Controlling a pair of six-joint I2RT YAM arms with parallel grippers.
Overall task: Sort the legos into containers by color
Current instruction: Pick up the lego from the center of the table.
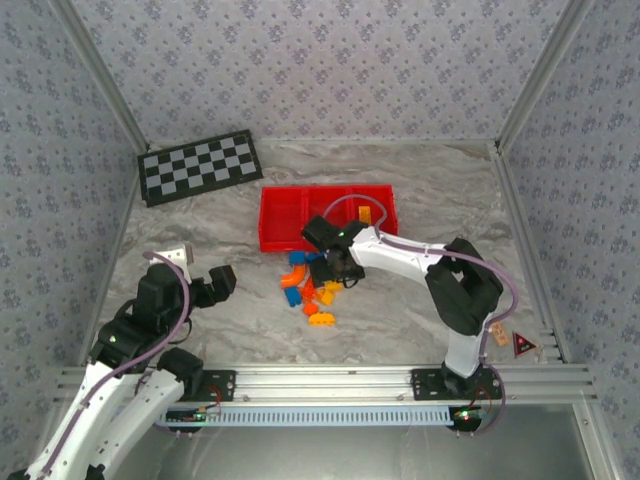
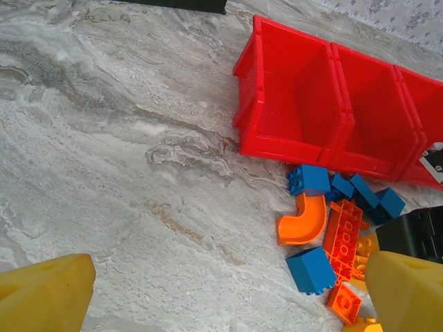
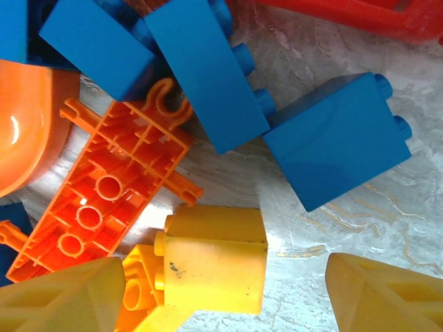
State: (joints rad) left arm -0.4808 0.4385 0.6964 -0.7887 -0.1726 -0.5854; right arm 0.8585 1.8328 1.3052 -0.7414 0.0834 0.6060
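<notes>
hovering low over the legos heaped on the table at the centre of the top view, just below the red tray: the right gripper, on an arm stretched in from the lower right. shown from its own wrist with fingers spread to the bottom corners of the frame, pinching nothing. between them, nearer the finger at lower left, a yellow brick on its side, studs toward the left, against a smaller yellow-orange piece; bare table between that brick and the finger at lower right. above it, a red-orange plate turned underside up, slanting from lower left toward upper centre. across the top, blue bricks, one toward the right lying by itself on the marble. at the left edge, part of an orange curved piece.

sitting at the lower left of the top view, well apart from the heap and pointed toward it: the left gripper, spread wide in its wrist view and holding nothing. in that same view, the tray at upper right with its compartments side by side, and the legos just beside its near wall at lower right.

lying in the tray's rightmost compartment in the top view, one yellow-orange lego. at the upper left of the table, apart from the tray, a black-and-grey checkerboard.
</notes>
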